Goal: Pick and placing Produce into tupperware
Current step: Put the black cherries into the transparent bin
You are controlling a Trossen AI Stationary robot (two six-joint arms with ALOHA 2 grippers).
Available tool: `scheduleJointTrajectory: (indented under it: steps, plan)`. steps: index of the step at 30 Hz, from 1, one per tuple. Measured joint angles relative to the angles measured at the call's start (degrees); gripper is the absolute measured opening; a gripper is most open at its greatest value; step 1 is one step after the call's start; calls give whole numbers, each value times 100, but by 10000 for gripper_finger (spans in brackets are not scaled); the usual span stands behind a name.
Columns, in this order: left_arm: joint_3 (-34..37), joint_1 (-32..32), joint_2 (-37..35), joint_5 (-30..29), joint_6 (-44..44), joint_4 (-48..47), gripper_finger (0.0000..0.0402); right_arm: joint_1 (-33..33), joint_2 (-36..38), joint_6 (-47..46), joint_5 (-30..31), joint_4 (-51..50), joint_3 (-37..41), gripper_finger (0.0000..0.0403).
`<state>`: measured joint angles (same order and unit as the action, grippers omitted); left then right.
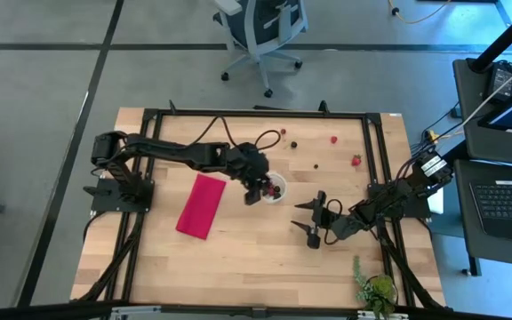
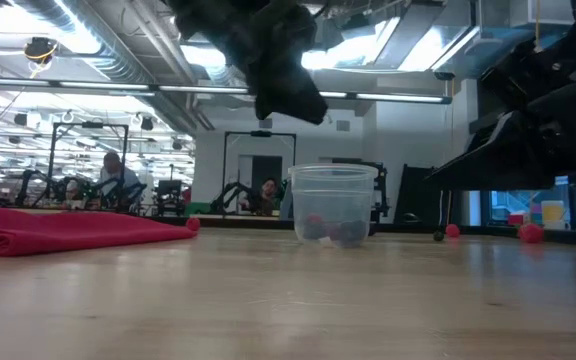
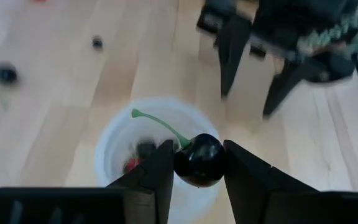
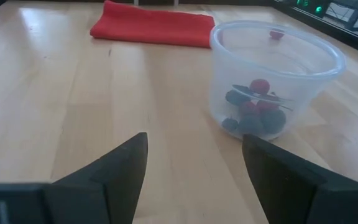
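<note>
A dark cherry (image 3: 198,162) sits pinched between the left gripper's (image 1: 258,189) closed fingers, directly above the tupperware (image 1: 274,188) near the table's (image 1: 238,258) middle. The right gripper (image 1: 314,218), jaws wide apart and empty, waits above bare wood just right of the tupperware.

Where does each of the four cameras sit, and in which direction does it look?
High view: above the table, looking straight down; both arms, left gripper, right gripper.
Low view: at table height, looking across at the cup; dark arm parts above.
Left wrist view: over the cup, looking down; own fingers clamp a dark cherry.
Right wrist view: low over the table, facing the cup; own open fingers.
Shared: every view shows the cup; three show the magenta cloth.
</note>
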<state>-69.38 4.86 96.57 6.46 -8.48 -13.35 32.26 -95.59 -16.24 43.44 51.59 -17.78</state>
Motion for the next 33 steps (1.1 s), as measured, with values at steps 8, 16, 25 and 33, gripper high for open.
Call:
scheduleJointTrajectory:
  steps: [8,16,25,33]
  plan:
    - [-380,-6,585,-84,140,-244,113,-30,0,-1,-175,-62,-7,264]
    - [-474,-6,922,-144,135,-427,113,-38,0,0,-262,-81,-7,264]
    - [-479,-6,1121,-146,108,-603,116,-39,0,1,-260,-51,-7,264]
    - [-479,-6,1170,-146,110,-615,130,-39,0,1,-260,-46,-7,264]
